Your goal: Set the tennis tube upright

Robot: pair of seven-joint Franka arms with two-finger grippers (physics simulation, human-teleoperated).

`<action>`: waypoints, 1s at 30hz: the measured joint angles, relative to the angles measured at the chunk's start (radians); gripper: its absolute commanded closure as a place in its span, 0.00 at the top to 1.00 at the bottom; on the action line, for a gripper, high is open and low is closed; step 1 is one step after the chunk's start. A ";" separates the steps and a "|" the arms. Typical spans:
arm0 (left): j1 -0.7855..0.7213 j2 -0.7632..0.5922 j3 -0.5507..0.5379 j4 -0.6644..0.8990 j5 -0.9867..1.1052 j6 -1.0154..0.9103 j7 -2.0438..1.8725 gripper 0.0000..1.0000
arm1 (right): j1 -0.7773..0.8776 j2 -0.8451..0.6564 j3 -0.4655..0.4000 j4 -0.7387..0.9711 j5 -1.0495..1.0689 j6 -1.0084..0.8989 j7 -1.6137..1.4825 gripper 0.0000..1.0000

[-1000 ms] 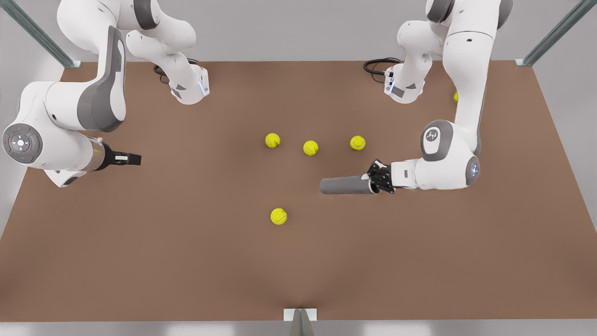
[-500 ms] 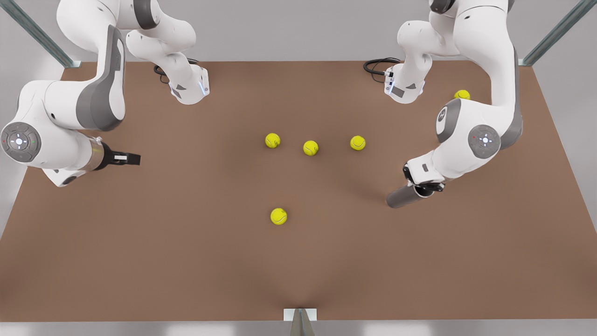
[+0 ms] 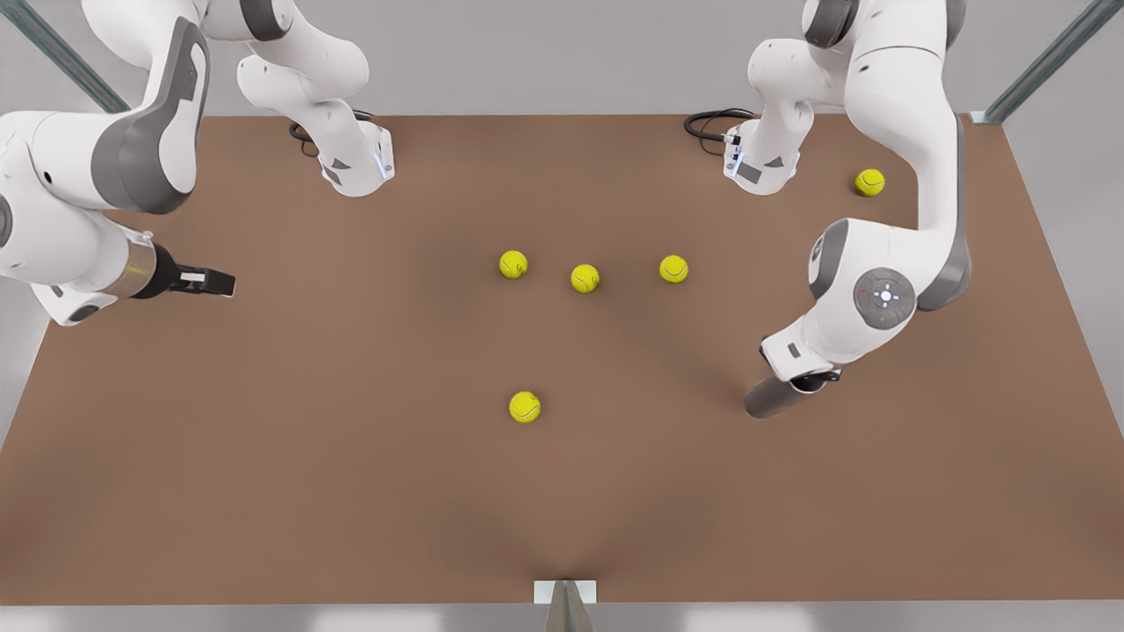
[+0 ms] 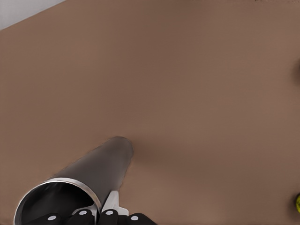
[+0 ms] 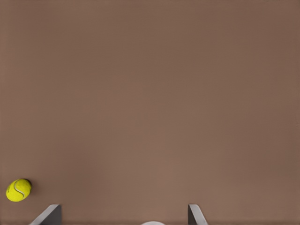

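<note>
Grey tennis tube hangs tilted in our clamped left gripper (right gripper waits, fingers spread), so standing it is left.

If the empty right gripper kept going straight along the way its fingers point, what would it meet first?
The right gripper points toward the front view's right, fingers spread. The yellow-green tennis ball sits nearest that line, probably slightly off it and lower on the brown table. Depth is unclear, so it may pass freely.
</note>
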 measured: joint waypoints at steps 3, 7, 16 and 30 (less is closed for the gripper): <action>-0.001 0.015 0.000 0.000 0.000 0.002 -0.020 0.21 | 0.001 0.003 0.000 0.001 0.002 0.000 0.000 1.00; 0.000 0.033 0.000 0.000 -0.002 0.004 -0.044 0.21 | 0.001 0.005 0.000 0.001 0.005 -0.001 -0.001 1.00; 0.000 0.049 -0.002 0.000 -0.015 0.014 -0.076 0.53 | 0.001 0.007 -0.001 0.001 0.009 -0.001 -0.001 1.00; -0.001 0.039 -0.004 0.201 -0.003 -0.102 -0.104 1.00 | 0.001 0.008 -0.002 0.001 0.010 0.000 -0.003 1.00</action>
